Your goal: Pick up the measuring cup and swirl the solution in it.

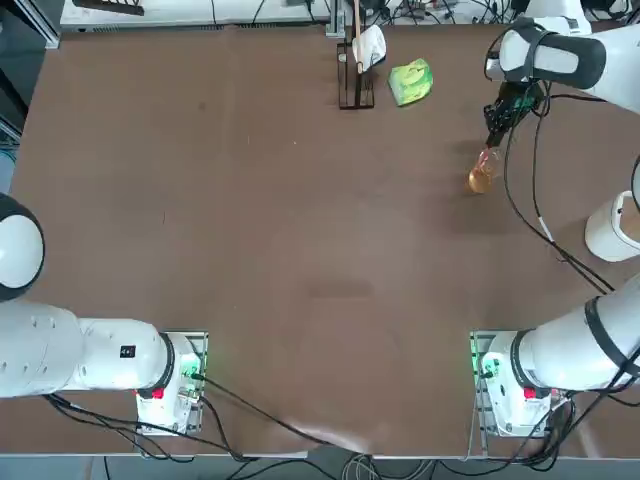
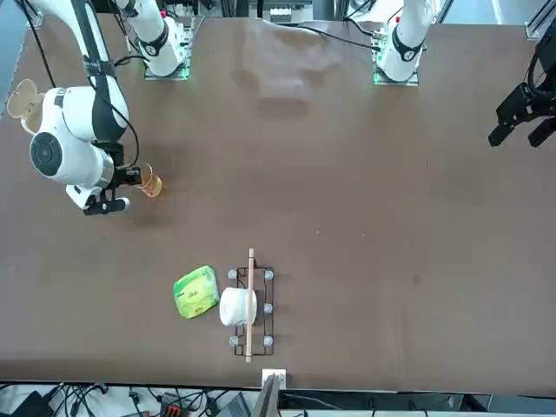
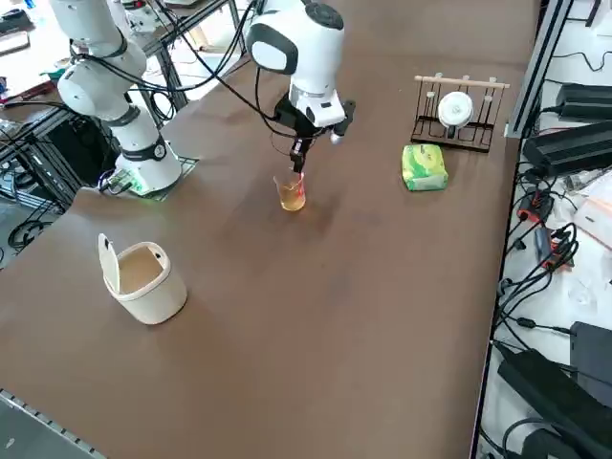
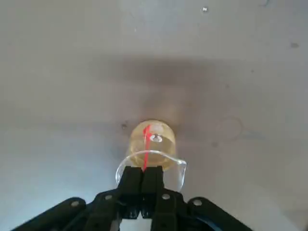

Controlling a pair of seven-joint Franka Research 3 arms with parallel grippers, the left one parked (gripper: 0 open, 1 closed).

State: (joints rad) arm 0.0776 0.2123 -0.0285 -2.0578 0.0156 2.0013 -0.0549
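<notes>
The measuring cup point(image 1: 483, 175) is a small clear glass vessel at the far right of the table, with the orange solution point(image 3: 293, 199) in its lower part. My right gripper point(image 3: 296, 164) comes down from above and is shut on the cup's rim. In the right wrist view the two black fingers point(image 4: 132, 180) pinch the glass wall of the cup point(image 4: 151, 144), and a red mark runs down its side. The cup's shadow lies apart from it on the table, so it hangs slightly raised. From the front, the cup point(image 2: 149, 183) sits just beside the gripper point(image 2: 130, 178).
A larger white bin with an open lid stands near the right edge, closer to the arm's base. A yellow-green lumpy object point(image 1: 411, 81) and a dark rack holding a white roll point(image 1: 357, 70) stand at the far edge.
</notes>
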